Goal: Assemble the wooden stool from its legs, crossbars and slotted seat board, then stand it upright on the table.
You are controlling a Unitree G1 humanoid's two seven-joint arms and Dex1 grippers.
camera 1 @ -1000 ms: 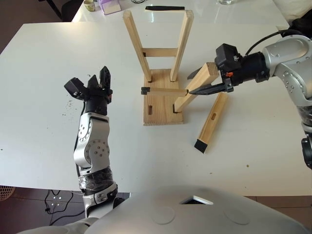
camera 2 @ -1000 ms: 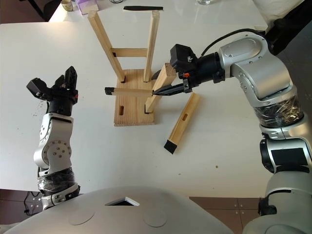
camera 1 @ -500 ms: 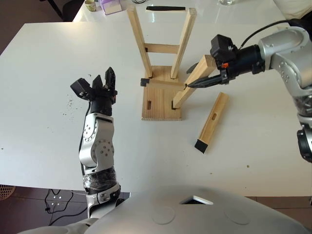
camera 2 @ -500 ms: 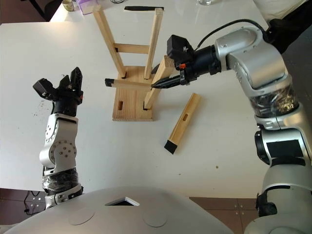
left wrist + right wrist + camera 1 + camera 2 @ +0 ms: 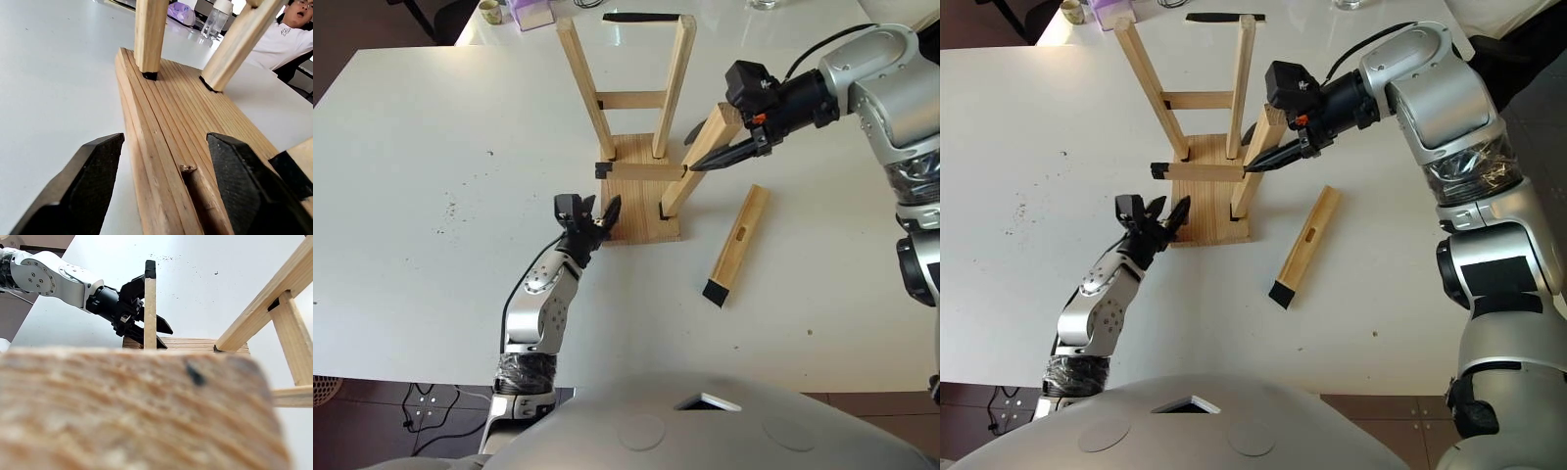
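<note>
The slotted seat board (image 5: 633, 199) lies flat on the white table. Two legs (image 5: 586, 83) stand in its far slots, joined by a crossbar (image 5: 631, 100). A third leg (image 5: 698, 162) leans tilted in the near right slot. My right gripper (image 5: 692, 167) is shut on this leg, which has a second crossbar (image 5: 641, 171) fitted in it, held level above the board and reaching toward the far left leg. My left gripper (image 5: 590, 214) is open at the board's near left corner (image 5: 146, 147), one finger (image 5: 93, 186) on each side of the edge. A fourth leg (image 5: 736, 245) lies loose to the right.
A black strip (image 5: 644, 17), a cup (image 5: 490, 11) and a purple box (image 5: 530, 12) sit at the table's far edge. Small dark specks (image 5: 450, 208) dot the left side. Open table surface lies to the left and in front of the board.
My left arm has swung right and come down to the board's near left corner. The right gripper has moved the third leg with its crossbar slightly farther away, over the board.
</note>
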